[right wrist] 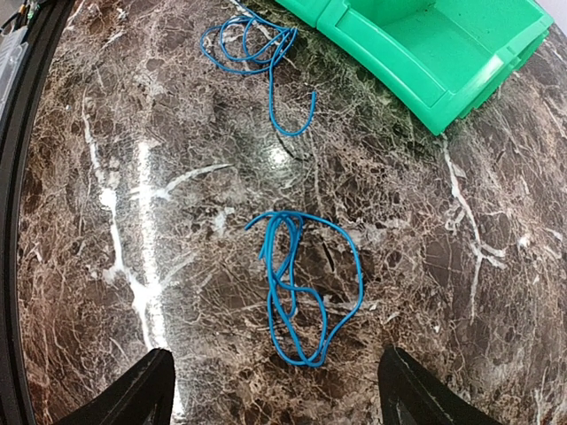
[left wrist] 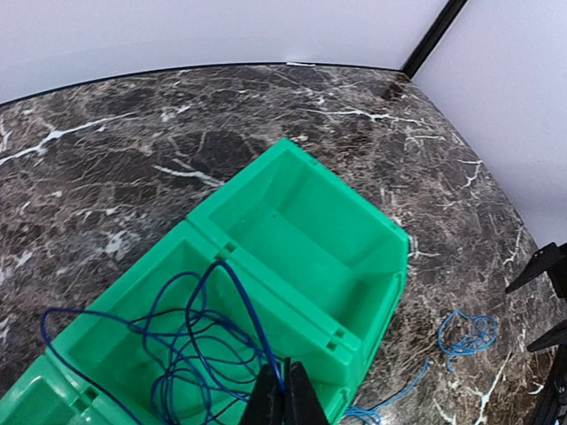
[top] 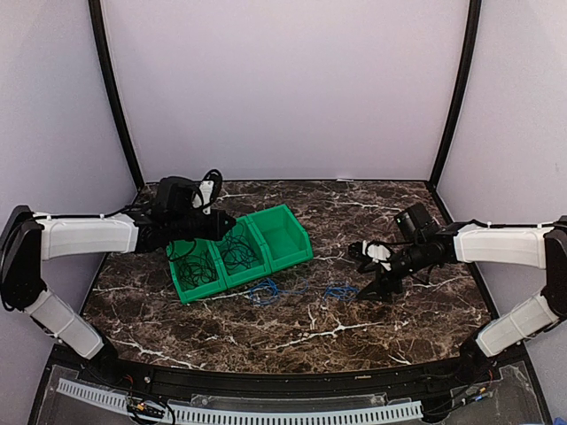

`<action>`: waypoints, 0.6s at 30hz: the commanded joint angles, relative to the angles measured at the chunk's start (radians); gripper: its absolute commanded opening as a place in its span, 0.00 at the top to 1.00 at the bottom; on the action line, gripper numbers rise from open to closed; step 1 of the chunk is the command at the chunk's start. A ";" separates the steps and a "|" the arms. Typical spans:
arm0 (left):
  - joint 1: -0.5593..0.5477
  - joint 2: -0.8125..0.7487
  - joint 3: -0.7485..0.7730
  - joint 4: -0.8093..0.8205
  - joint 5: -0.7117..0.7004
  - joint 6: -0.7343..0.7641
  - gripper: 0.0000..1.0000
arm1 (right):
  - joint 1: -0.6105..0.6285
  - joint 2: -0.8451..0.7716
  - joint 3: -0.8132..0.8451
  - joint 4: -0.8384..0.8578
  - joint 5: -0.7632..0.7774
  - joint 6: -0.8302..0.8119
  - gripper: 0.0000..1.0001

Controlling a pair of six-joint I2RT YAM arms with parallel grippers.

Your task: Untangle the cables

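Note:
My left gripper [left wrist: 284, 394] is shut on a dark thin cable [left wrist: 232, 297] whose loops lie in the middle compartment of the green bin [left wrist: 372, 305]. In the top view it [top: 227, 228] hangs over that compartment [top: 237, 254]. My right gripper [right wrist: 275, 398] is open, its fingers [right wrist: 133, 394] spread wide just above the table. A small bright blue cable bundle [right wrist: 301, 283] lies between and just ahead of them, also seen from the top [top: 339, 289]. A second bright blue bundle [right wrist: 252, 44] lies in front of the bin [top: 266, 290].
The bin's left compartment [top: 190, 267] holds more dark cables. Its right compartment [top: 283, 235] holds nothing. The marble table [top: 292, 323] ends at a black rail at the near edge. Purple walls and black posts close the back and sides.

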 commanded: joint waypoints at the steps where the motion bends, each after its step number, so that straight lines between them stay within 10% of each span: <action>1: -0.056 0.022 0.088 0.082 0.088 0.000 1.00 | 0.010 -0.001 0.017 0.004 0.005 -0.004 0.19; 18: -0.068 0.042 -0.004 0.110 0.050 -0.053 1.00 | 0.012 0.012 0.020 -0.001 0.007 -0.006 0.19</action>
